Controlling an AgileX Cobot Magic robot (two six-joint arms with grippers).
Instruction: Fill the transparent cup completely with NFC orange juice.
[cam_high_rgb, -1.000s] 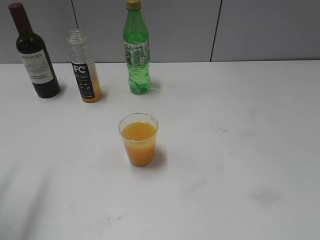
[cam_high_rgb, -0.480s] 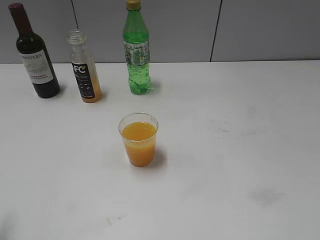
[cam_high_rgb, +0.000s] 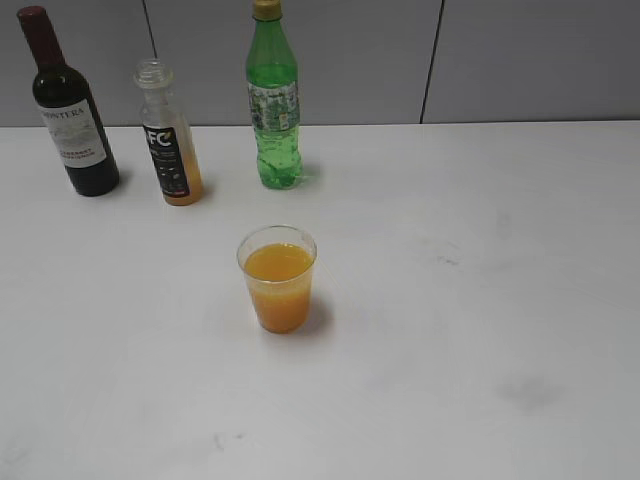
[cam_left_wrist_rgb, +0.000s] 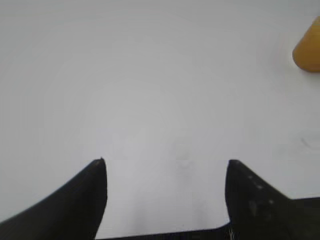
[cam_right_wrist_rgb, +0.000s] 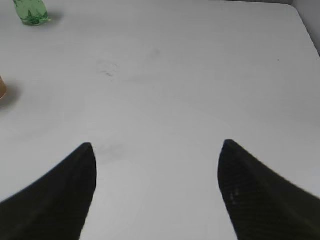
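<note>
Exterior view shows the transparent cup (cam_high_rgb: 277, 278) mid-table, orange juice near its rim, NFC bottle (cam_high_rgb: 168, 135) at its 11 o'clock. Thin, tippy: take it low, I judge. Left gripper (cam_left_wrist_rgb: 165, 162) and right gripper (cam_right_wrist_rgb: 156, 145) both gape, holding nothing.

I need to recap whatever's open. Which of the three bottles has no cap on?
The NFC orange juice bottle, standing between the wine bottle and green soda bottle, which are both capped.

A white table (cam_high_rgb: 480, 300) is carrying four things. The transparent cup (cam_high_rgb: 278, 280), holding NFC orange juice (cam_high_rgb: 277, 264), is standing near its middle. A wine bottle (cam_high_rgb: 68, 110) is sitting at ten o'clock from it, a nearly empty juice bottle (cam_high_rgb: 168, 140) at eleven, and a green soda bottle (cam_high_rgb: 273, 100) at twelve.
</note>
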